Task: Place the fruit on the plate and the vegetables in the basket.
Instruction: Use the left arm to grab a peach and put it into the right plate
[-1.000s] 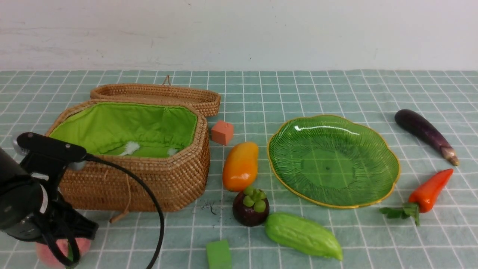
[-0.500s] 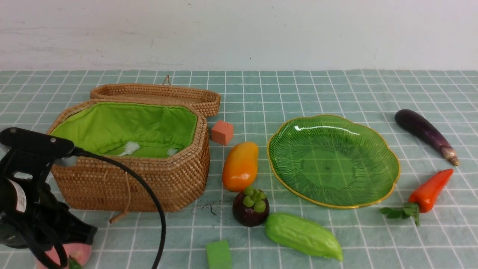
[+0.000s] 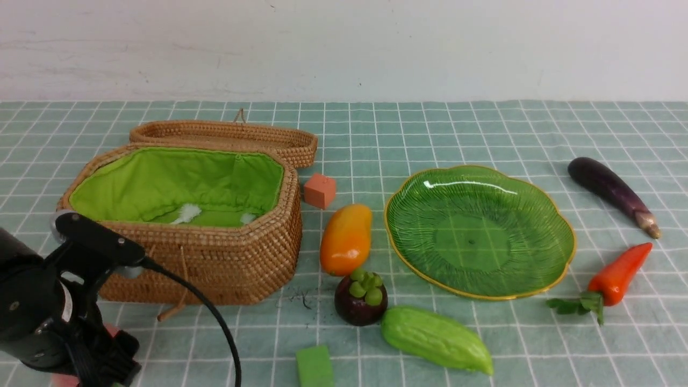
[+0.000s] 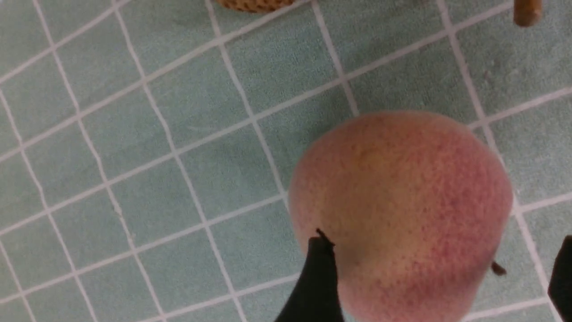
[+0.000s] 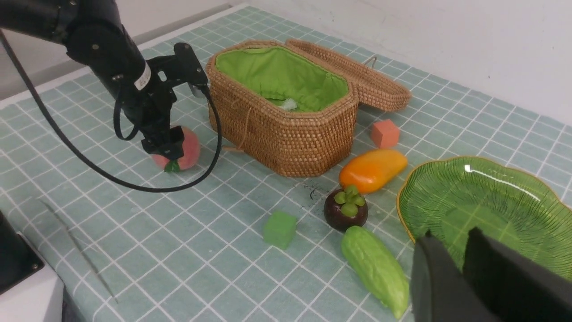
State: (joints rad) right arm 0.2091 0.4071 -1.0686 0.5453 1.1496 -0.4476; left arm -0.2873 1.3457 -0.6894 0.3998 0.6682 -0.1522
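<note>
Left hand (image 4: 442, 248) wide open around peach (image 4: 402, 192)

Holding nothing yet, it straddles the fruit on the counter (image 3: 215, 349). Closing off-centre could roll the round peach away; lifting too close could clip the basket (image 3: 215, 269) wall. Bare counter stretches toward the green block (image 3: 314, 365). Right hand's (image 5: 451, 237) opening: slight.

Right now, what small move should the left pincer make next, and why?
Probably ease down a little, then close on the peach: the left pincer is open, its fingers stand on either side of the fruit, and the plate has no fruit on it yet.
</note>
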